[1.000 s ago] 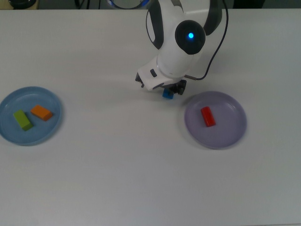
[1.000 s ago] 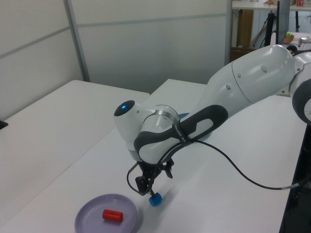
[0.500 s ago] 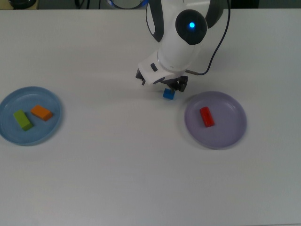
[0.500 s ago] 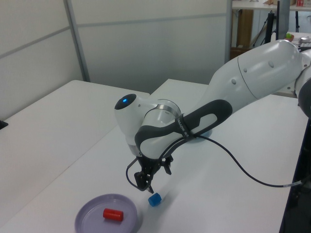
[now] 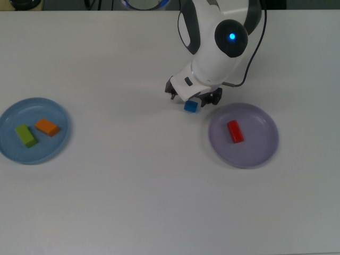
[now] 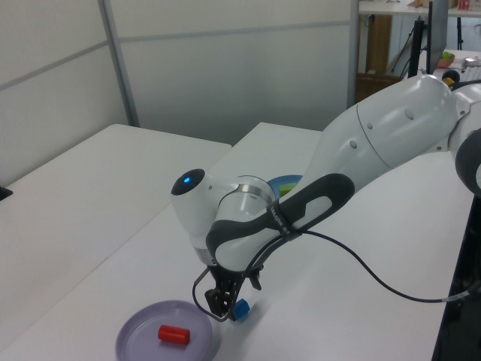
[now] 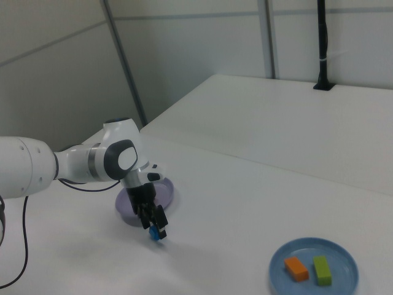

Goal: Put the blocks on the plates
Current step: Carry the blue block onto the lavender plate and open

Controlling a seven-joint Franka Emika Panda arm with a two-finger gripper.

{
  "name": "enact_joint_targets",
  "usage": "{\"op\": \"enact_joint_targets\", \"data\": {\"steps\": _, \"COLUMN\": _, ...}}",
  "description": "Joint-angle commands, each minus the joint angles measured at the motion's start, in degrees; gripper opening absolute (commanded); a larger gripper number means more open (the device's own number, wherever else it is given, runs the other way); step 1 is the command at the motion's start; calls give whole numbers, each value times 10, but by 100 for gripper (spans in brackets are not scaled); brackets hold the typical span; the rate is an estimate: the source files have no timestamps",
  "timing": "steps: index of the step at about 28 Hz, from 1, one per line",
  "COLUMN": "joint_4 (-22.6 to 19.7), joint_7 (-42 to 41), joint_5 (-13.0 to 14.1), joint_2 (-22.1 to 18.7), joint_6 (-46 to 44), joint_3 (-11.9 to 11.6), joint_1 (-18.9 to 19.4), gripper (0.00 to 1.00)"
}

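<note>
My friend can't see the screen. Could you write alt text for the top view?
A white robot arm's gripper hangs over a blue block on a white table. Beside it, a purple plate holds a red block; a blue plate holds green and orange blocks.

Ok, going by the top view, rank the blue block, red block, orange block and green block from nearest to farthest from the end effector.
1. blue block, right at the end effector, on the table.
2. red block, on the lavender plate, top view's right.
3. orange block, on the blue plate, far left.
4. green block, just beyond it.
</note>
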Motion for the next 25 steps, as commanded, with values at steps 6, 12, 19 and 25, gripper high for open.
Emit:
{"op": "enact_joint_targets", "data": {"steps": 6, "joint_4": -9, "joint_7": -7, "joint_5": -12, "joint_2": 9, "joint_6": 43, "joint_3": 0, "joint_1": 1, "gripper": 51}}
{"op": "enact_joint_targets", "data": {"steps": 12, "joint_4": -9, "joint_7": -16, "joint_5": -11, "joint_2": 8, "joint_6": 46, "joint_3": 0, "joint_1": 0, "gripper": 9}}
{"op": "enact_joint_targets", "data": {"steps": 19, "joint_4": -9, "joint_7": -59, "joint_5": -10, "joint_2": -2, "joint_6": 39, "joint_3": -4, "joint_1": -2, "gripper": 0}}
{"op": "enact_joint_targets", "data": {"steps": 25, "joint_4": 26, "joint_7": -92, "joint_5": -4, "joint_2": -17, "joint_6": 1, "joint_3": -7, "joint_1": -13, "gripper": 0}}
